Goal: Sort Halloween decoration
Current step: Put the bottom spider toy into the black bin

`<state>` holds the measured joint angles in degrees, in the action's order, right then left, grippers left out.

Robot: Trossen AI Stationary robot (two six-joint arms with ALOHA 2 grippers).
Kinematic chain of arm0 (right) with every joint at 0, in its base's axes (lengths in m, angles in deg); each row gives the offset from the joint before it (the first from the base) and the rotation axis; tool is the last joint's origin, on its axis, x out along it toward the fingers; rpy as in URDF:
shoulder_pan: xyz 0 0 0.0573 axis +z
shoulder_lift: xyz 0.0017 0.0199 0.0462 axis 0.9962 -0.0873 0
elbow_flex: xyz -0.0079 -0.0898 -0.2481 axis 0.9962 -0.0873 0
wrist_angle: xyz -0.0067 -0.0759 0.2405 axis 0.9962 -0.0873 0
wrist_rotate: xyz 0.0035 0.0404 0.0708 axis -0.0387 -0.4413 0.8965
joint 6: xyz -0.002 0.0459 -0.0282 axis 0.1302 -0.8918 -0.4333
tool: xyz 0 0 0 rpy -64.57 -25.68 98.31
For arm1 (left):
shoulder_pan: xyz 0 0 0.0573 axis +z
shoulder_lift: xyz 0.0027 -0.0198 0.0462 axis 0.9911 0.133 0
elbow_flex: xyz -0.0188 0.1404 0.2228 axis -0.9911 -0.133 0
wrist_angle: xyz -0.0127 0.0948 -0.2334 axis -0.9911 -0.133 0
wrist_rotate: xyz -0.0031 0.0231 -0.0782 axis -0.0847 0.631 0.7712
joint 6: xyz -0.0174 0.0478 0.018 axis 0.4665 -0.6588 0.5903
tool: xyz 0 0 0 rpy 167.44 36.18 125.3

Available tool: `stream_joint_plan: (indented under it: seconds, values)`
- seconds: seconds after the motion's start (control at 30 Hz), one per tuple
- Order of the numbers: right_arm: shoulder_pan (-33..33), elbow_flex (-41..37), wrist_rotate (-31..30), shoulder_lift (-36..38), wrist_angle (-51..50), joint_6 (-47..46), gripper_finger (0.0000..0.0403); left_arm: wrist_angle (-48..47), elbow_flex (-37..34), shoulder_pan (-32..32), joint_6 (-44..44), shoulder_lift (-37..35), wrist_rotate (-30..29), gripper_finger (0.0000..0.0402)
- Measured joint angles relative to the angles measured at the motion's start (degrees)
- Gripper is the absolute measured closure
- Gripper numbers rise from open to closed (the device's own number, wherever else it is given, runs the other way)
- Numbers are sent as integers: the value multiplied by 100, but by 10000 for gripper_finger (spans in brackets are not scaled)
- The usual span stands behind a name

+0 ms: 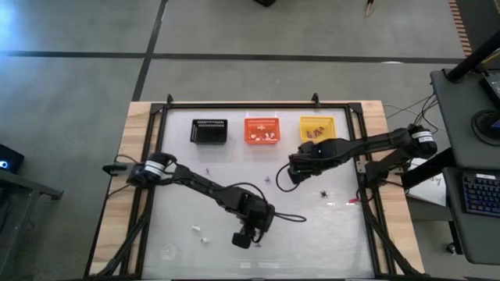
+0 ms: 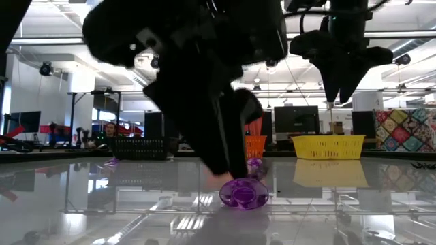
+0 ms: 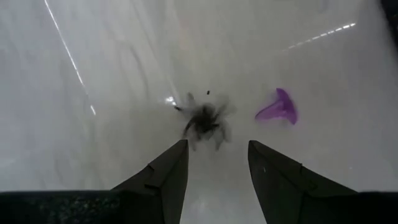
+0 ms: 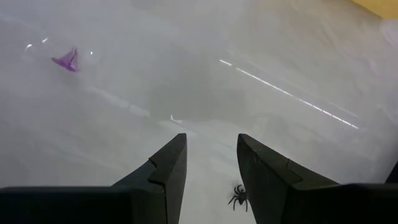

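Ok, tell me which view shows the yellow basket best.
The low view: the yellow basket shows side-on, with its mesh wall and rim visible. The high view shows it smaller, from above, with reddish bits inside. The right wrist view catches only a corner; the left wrist view misses it.

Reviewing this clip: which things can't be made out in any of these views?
- Orange basket contents: too small in the high view.
- White bits near the table's front: too tiny to identify.
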<state>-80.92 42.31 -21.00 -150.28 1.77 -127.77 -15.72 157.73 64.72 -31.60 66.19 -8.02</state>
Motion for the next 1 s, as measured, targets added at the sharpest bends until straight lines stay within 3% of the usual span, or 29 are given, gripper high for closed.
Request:
stream_joint_plan:
  seconds: [0.1,0.27,1.0]
  values:
    - [78,0,-5,0,-3,-64,268,41,-2,-13,-4,94,-14,251]
    - [172,-7,-15,0,-2,-198,268,163,11,-45,74,204,-555,251]
    - [296,-11,-62,-7,3,-602,268,172,11,-148,92,132,-475,251]
